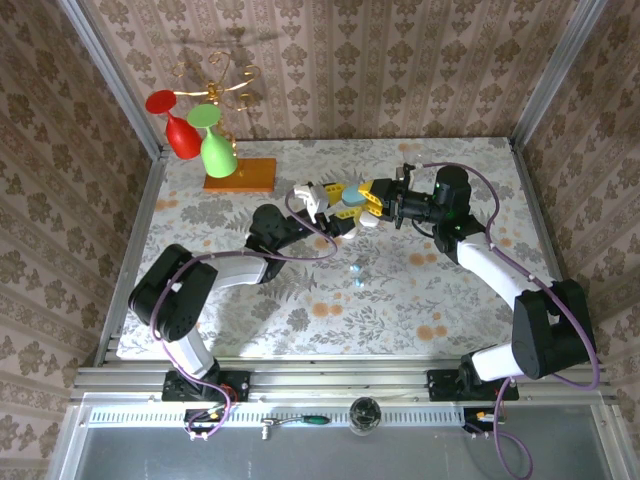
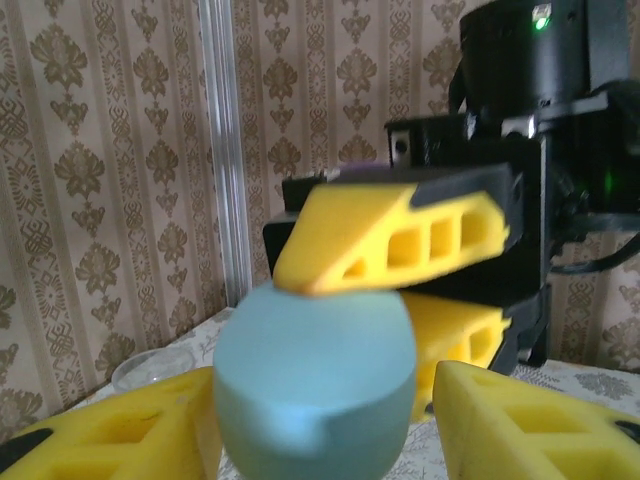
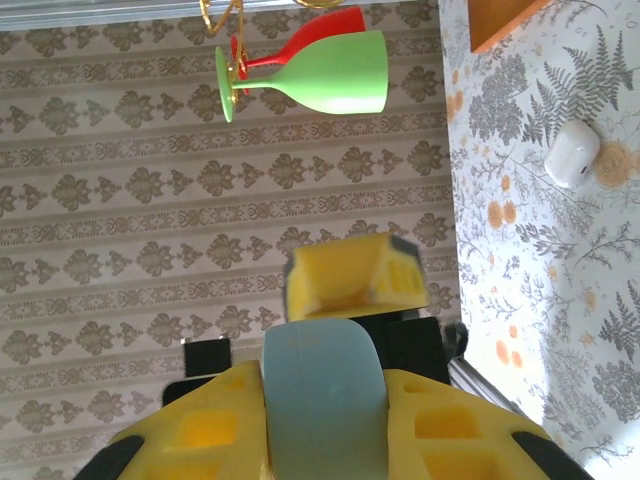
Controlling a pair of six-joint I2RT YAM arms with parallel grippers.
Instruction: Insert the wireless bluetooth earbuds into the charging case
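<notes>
With your right gripper [image 3: 322, 420] clamped on the light-blue charging case [image 1: 353, 197] in mid-air and your left gripper [image 2: 320, 430] bracketing it, its grip impossible to judge, an uneven pull could twist it loose onto the table [image 1: 250, 310] near the earbuds [image 1: 357, 276].

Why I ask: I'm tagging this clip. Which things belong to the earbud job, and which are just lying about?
Belong: charging case, between the fingers of the left gripper and right gripper; two earbuds, loose on the table.

Lying about: green glass; red glass; orange base; white pebble-shaped item; clear dish.
</notes>
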